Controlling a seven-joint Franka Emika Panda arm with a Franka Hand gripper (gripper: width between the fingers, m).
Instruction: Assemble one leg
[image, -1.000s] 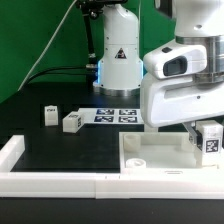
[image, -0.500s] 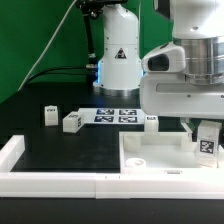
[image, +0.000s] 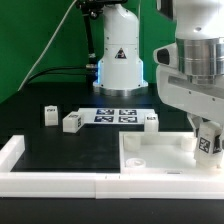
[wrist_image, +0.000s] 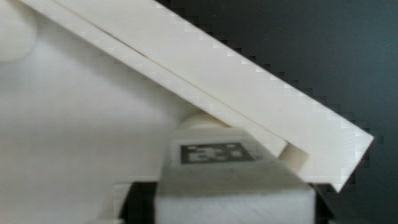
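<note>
Nearest, a white border rail (image: 60, 181) runs along the slab's front edge. On the slab (image: 160, 152), at its corner on the exterior view's right, the gripper (image: 206, 136) has its jaws pinching the leg (image: 210, 144), tag outward. Beyond the slab, three loose legs (image: 72, 122) and the marker board (image: 117, 115) lie on the table (image: 60, 150).

Bright, even overhead light fills the exterior view. The white slab (image: 150, 150) below the hand (image: 205, 140) nearly washes out against the matt black table (image: 60, 150), and shadows are faint. The wrist view is soft and grainy: white surfaces blow out, the tag on the leg (wrist_image: 215, 153) in the hand's grip is blurred, and a narrow shadow edges the rail (wrist_image: 214, 70) beside it.
</note>
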